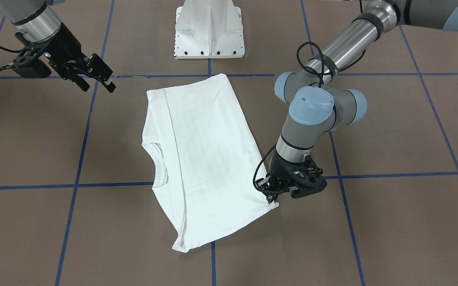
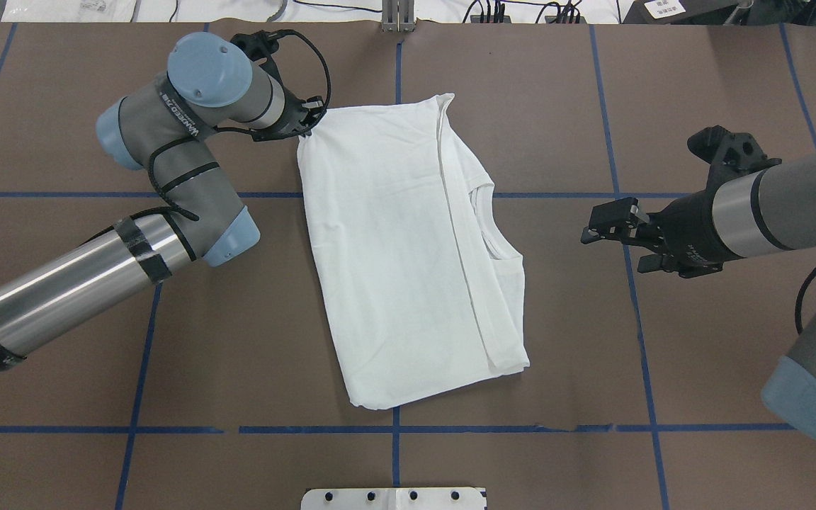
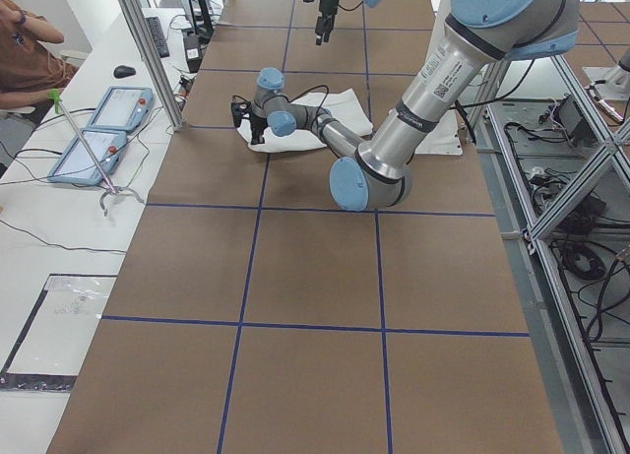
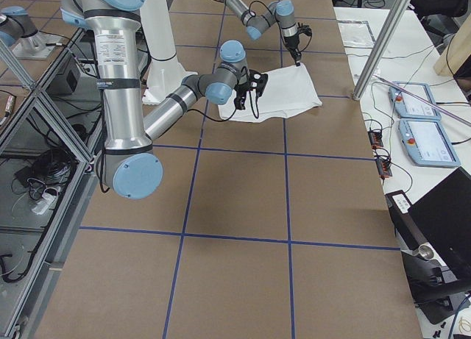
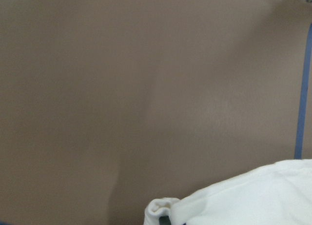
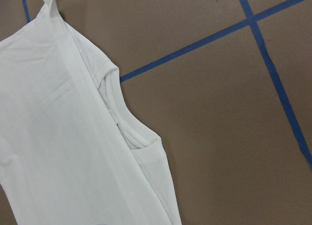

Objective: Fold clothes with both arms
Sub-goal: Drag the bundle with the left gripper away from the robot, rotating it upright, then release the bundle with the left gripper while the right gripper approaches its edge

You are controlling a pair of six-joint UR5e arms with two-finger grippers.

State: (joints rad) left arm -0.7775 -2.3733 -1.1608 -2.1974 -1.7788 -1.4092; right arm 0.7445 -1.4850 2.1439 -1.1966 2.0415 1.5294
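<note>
The white shirt lies folded flat in the middle of the brown table, its ribbed collar on the side facing my right arm. The shirt shows no printed text. My left gripper is down at the shirt's far corner and looks shut on it. A bunched bit of that corner sits at the bottom of the left wrist view, where the fingers are hidden. My right gripper hovers open and empty beside the collar side, apart from the cloth. The right wrist view looks down on the collar.
The white metal pedestal stands at the robot's side of the table, just behind the shirt. Blue tape lines cross the table. In the exterior left view a person sits beyond the table's edge, by two teach pendants.
</note>
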